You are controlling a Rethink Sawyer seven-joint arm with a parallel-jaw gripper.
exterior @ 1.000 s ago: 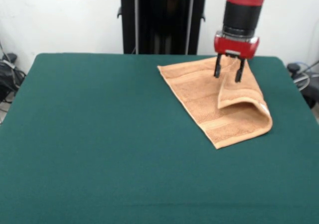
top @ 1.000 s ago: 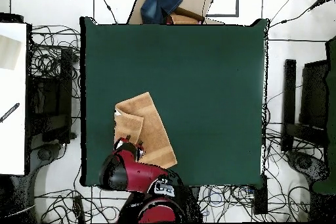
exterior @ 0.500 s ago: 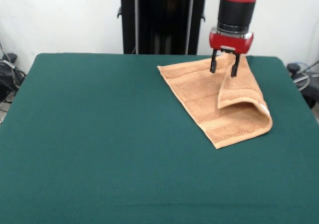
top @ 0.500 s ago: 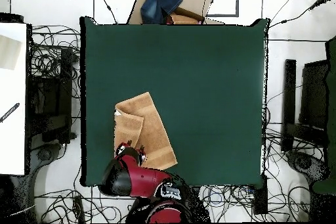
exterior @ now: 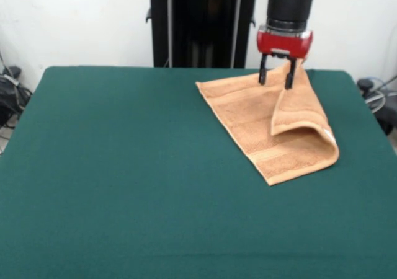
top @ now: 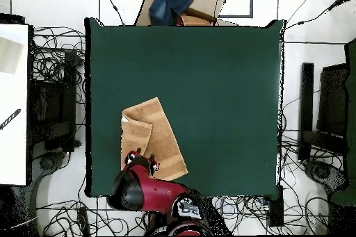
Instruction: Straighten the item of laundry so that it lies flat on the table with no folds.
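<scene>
Orange-tan terry, the towel (exterior: pixel 273 125) lay on the green tabletop (exterior: pixel 124 186) near its far right corner in the front view, its long axis running diagonally from that far edge toward the near right. One long side was folded over onto the rest, leaving a raised loop at the near end. The jaws (exterior: pixel 275 79) stood open and empty just above the towel's far end, one finger (exterior: pixel 289 79) before the fold's upper tip
</scene>
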